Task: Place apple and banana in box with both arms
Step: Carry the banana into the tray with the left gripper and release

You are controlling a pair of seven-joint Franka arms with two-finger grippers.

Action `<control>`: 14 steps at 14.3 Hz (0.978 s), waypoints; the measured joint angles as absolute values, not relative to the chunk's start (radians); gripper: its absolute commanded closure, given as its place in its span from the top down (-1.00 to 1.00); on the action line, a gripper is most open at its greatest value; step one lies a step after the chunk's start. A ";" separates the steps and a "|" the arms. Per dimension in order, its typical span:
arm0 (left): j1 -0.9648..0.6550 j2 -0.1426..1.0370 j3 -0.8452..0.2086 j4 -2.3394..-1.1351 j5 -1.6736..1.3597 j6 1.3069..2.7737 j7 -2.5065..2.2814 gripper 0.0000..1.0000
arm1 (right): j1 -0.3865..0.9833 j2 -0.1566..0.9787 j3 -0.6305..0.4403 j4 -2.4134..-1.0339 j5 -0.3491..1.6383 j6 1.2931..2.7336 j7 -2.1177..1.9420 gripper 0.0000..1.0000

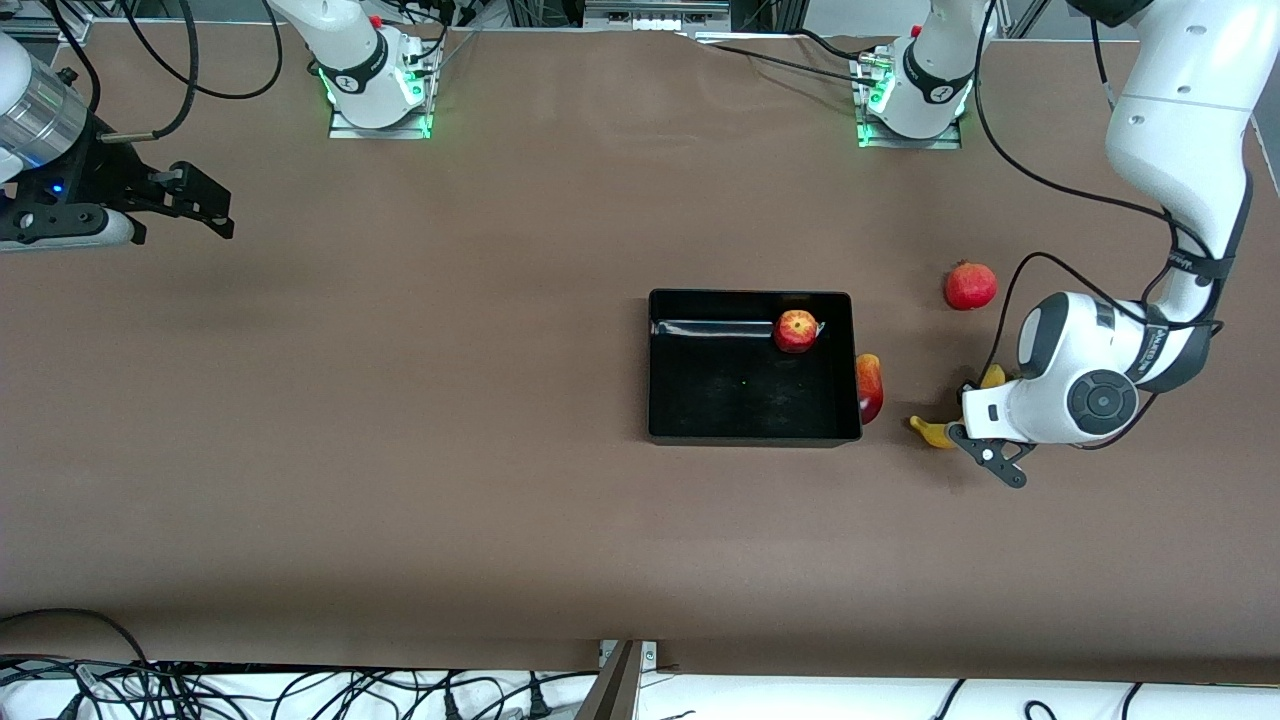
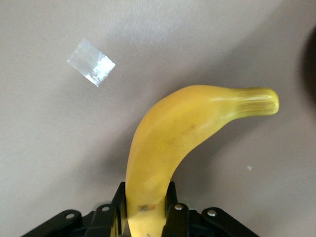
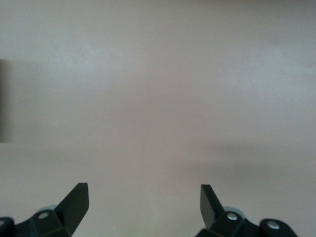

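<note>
The apple [image 1: 796,331] sits inside the black box [image 1: 740,400], by the wall nearest the robots' bases. The yellow banana [image 1: 932,432] lies low at the table, beside the box toward the left arm's end. My left gripper [image 1: 966,410] covers its middle. In the left wrist view the banana [image 2: 173,143] runs out from between the fingers [image 2: 169,195], and my left gripper [image 2: 144,190] is shut on it. My right gripper [image 1: 215,210] hangs open over bare table at the right arm's end, with nothing between its jaws [image 3: 143,197].
A red-orange mango [image 1: 870,388] lies against the outside of the box wall, between box and banana. A red pomegranate [image 1: 970,286] rests nearer the left arm's base. A scrap of clear tape [image 2: 91,62] is stuck on the table near the banana.
</note>
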State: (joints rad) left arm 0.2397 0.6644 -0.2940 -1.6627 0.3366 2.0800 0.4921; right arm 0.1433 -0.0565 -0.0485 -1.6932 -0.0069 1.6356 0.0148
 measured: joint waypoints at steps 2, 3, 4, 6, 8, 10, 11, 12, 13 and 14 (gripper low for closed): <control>0.222 0.615 -0.342 -1.596 0.329 1.928 0.440 -1.00 | 0.143 -0.056 -0.048 -1.693 -0.007 1.636 0.015 1.00; 0.207 0.592 -0.376 -1.545 0.315 1.835 0.380 -1.00 | 0.143 -0.056 -0.048 -1.693 -0.007 1.636 0.015 1.00; 0.190 0.575 -0.410 -1.494 0.291 1.757 0.309 -1.00 | 0.143 -0.056 -0.048 -1.693 -0.007 1.636 0.015 1.00; 0.132 0.554 -0.461 -1.432 0.249 1.668 0.105 -1.00 | 0.143 -0.056 -0.047 -1.693 -0.007 1.636 0.015 1.00; 0.032 0.563 -0.472 -1.430 0.234 1.668 -0.124 -1.00 | 0.143 -0.056 -0.047 -1.692 -0.007 1.636 0.015 1.00; -0.078 0.607 -0.471 -1.434 0.234 1.733 -0.360 -1.00 | 0.143 -0.056 -0.047 -1.692 -0.007 1.636 0.015 1.00; -0.118 0.637 -0.470 -1.436 0.234 1.783 -0.437 -1.00 | 0.143 -0.055 -0.047 -1.692 -0.007 1.636 0.015 1.00; -0.145 0.671 -0.469 -1.437 0.234 1.830 -0.475 -1.00 | 0.142 -0.055 -0.047 -1.692 -0.007 1.636 0.015 1.00; -0.161 0.706 -0.467 -1.438 0.234 1.867 -0.492 -1.00 | 0.142 -0.053 -0.047 -1.692 -0.007 1.636 0.015 1.00; -0.171 0.739 -0.466 -1.439 0.235 1.893 -0.500 -1.00 | 0.142 -0.052 -0.047 -1.691 -0.007 1.636 0.015 1.00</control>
State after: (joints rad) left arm -0.1705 0.7393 -0.4656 -1.4390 0.2345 1.8932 -0.4998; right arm 0.1422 -0.0522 -0.0474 -1.6914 -0.0069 1.6361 0.0151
